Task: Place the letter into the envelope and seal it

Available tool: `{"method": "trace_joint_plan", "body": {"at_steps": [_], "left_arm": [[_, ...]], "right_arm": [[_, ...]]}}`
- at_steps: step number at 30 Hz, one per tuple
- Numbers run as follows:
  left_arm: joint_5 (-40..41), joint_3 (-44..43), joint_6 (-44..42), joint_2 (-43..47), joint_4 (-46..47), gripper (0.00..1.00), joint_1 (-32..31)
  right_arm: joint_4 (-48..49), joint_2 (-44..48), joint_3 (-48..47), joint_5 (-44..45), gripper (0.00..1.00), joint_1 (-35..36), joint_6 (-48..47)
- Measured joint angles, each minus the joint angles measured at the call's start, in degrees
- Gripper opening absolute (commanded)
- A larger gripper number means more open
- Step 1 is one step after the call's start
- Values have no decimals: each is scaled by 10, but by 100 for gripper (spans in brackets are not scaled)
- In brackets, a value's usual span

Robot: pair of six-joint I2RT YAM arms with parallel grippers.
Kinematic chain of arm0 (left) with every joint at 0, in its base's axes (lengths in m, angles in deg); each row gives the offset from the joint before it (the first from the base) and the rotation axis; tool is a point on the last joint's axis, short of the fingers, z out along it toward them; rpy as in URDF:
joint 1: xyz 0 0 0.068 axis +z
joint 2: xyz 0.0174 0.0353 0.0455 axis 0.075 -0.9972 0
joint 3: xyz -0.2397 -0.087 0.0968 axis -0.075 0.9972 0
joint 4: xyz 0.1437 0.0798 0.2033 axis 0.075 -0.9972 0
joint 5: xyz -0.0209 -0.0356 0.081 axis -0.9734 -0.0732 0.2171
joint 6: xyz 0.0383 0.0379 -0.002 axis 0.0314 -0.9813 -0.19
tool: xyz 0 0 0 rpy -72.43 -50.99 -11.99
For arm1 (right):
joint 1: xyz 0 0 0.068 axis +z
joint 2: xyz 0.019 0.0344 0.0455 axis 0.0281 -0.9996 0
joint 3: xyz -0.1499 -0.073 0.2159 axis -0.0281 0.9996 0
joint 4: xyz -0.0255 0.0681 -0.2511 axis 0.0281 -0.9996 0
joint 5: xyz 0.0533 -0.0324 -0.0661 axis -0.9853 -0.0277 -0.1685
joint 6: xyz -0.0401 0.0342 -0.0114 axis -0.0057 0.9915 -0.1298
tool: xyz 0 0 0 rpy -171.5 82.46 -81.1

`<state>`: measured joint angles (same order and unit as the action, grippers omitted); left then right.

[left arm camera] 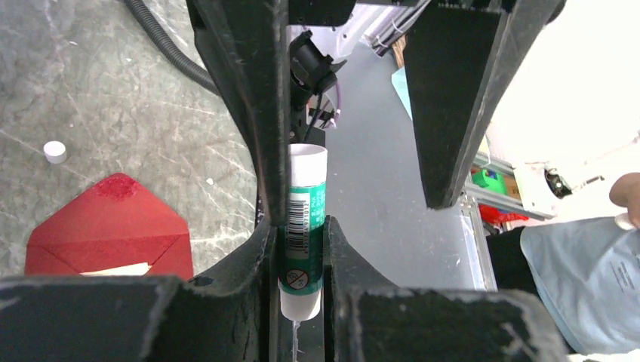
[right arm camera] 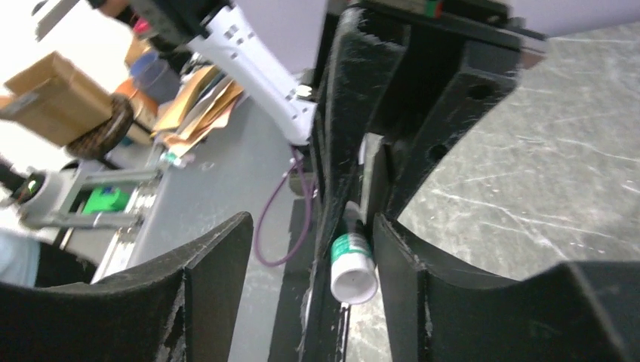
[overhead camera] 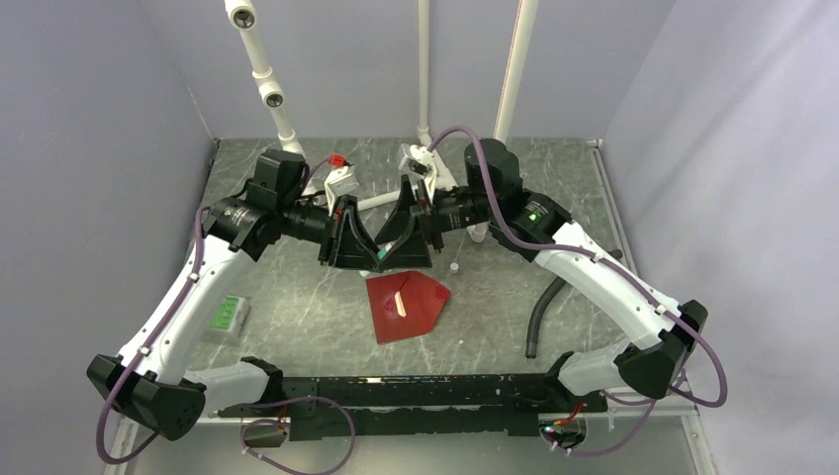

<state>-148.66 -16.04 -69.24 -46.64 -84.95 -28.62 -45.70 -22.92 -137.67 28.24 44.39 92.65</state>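
Note:
The dark red envelope (overhead camera: 408, 307) lies flat on the table with its pointed flap open; it also shows in the left wrist view (left arm camera: 113, 230). The pale letter (overhead camera: 401, 302) shows as a strip at its mouth (left arm camera: 121, 268). Above the table, just behind the envelope, my left gripper (left arm camera: 300, 253) is shut on a green and white glue stick (left arm camera: 306, 204). My right gripper (right arm camera: 309, 294) faces it and stands open. Its fingers straddle the stick's white end (right arm camera: 353, 280), one close beside it. From above, both grippers (overhead camera: 368, 252) (overhead camera: 404, 242) meet tip to tip.
A green-and-white card packet (overhead camera: 228, 317) lies at the left by the left arm. A small white cap (overhead camera: 454, 266) rests right of the grippers, also in the left wrist view (left arm camera: 54, 151). A black hose (overhead camera: 542, 317) curves under the right arm. White poles stand at the back.

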Motion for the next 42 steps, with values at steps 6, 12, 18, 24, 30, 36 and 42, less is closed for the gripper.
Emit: {"method": "trace_joint_plan", "body": {"at_steps": [6,12,18,24,30,36,42], "left_arm": [[-28,-7,-23,0,-18,2,-3],[-33,-25,-50,-6,-52,2,-3],[-33,-32,-72,-10,-73,3,-1],[-34,-32,-87,-10,-82,3,-1],[-34,-32,-96,-10,-86,2,0],[-33,-34,-95,-10,-86,2,0],[-30,-40,-82,-9,-81,3,0]], "right_arm": [[-80,-13,-43,-40,39,-2,-89],[-108,-22,-46,-47,41,-4,-114],[-141,-26,-47,-52,37,-7,-129],[-140,-26,-46,-75,47,-24,-122],[-107,-18,-37,-90,44,-40,-94],[-77,-18,-27,-97,38,-41,-72],[-61,-18,-20,-95,9,-40,-52]]}}
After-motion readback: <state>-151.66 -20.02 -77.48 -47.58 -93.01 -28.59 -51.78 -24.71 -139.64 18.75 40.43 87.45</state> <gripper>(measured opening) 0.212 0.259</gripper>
